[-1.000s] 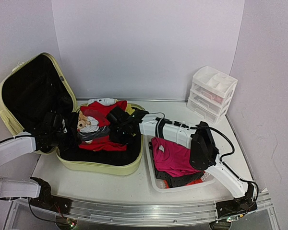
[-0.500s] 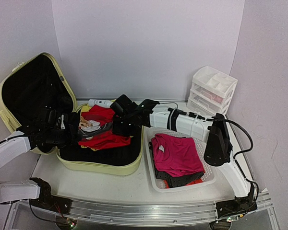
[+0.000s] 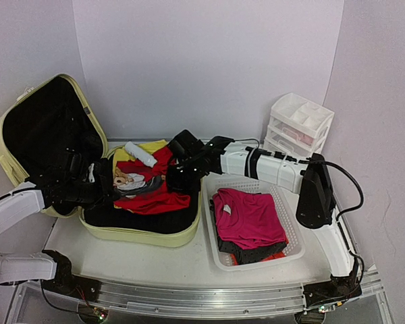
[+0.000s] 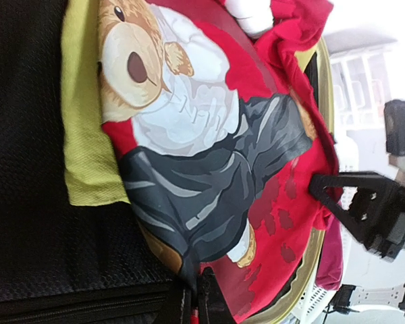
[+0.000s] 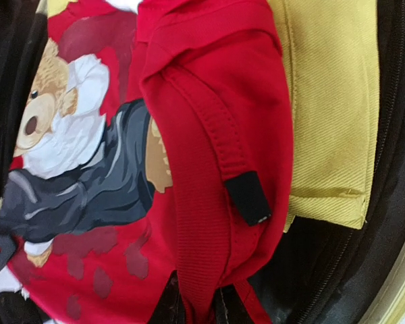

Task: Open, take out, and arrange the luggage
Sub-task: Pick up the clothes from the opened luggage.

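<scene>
Shirt (image 5: 209, 135), likely limp, in open luggage (image 3: 142, 235): I hold its edges, left gripper (image 4: 192, 300) and right gripper (image 5: 194, 300) both clamped.

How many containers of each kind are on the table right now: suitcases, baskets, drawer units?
luggage: 1
white mesh basket: 1
white drawer organizer: 1
Total: 3

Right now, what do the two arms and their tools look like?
Both the left arm and the right arm are white shell links joined by black joint housings. A loose black cable loops along the right one. The left tool and right tool are black all over.
</scene>
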Controlling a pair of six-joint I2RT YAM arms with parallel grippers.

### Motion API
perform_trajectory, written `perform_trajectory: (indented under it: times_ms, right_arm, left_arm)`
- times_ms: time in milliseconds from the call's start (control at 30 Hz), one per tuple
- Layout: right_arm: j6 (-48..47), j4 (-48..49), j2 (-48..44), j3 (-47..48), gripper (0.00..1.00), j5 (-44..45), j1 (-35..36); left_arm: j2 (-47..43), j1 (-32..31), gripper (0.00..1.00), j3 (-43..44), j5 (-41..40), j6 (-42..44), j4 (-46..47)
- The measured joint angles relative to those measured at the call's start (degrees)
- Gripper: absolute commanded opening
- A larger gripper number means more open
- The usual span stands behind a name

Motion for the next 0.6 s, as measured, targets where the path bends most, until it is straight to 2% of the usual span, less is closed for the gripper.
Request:
perform_trajectory:
  times_ms: [133, 267, 467, 600]
  right_arm:
    - [-3.3, 0.5, -2.3, -2.1, 0.0, -6.9, -2.8]
    - [-6.4, 0.6, -7.1, -5.8, 0.0, -12.9, -7.0]
    - [-9.4, 0.4, -14.4, -11.2, 0.0, -18.2, -12.0]
    - [-11.3, -0.2, -16.2, -11.6, 0.0, -19.6, -14.1]
  left_arm:
    - [2.1, -2.5, 0.0, 1.2, 0.4, -1.6, 0.3]
    - [4.0, -8.3, 0.0, 3.7, -1.4, -3.8, 2.1]
    - [6.7, -12.5, 0.0, 8.2, -2.5, -6.7, 6.7]
    - [10.0, -13.8, 0.0, 12.3, -2.6, -7.2, 8.1]
